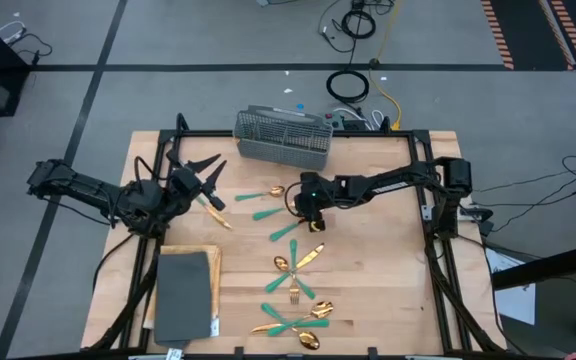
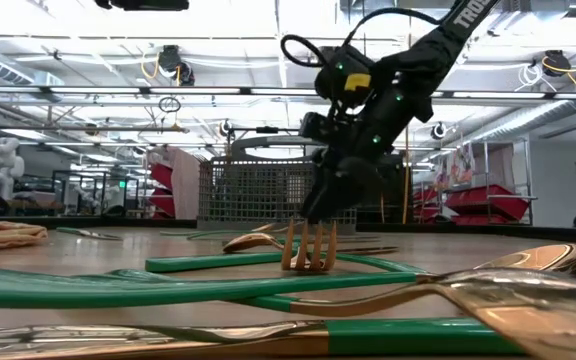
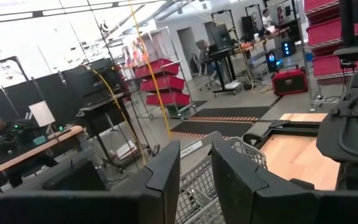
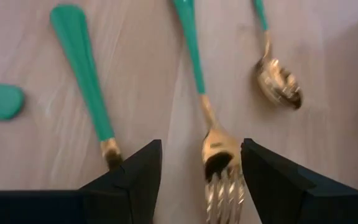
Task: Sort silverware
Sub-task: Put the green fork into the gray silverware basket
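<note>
Most of the silverware (image 1: 296, 300) lies scattered toward the near edge of the surface (image 1: 388, 290). At mid-surface the right tool (image 1: 309, 215) hovers half open, a fork (image 4: 205, 93) between its fingers, handle running straight ahead. Near the left edge, the left tool (image 1: 204, 185) holds nothing; the basket (image 1: 283, 137) stands at the far edge.

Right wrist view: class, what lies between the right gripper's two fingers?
A fork, gold head between the open fingers of the right gripper, lying on the table.

The whole table (image 1: 368, 290) is seen straight down from above. From table height it is viewed level, cutlery close in the foreground. A fork (image 4: 219, 155) is framed closely by the right wrist view; the mesh basket (image 1: 283, 137) appears in the overhead, low and left wrist views.
</note>
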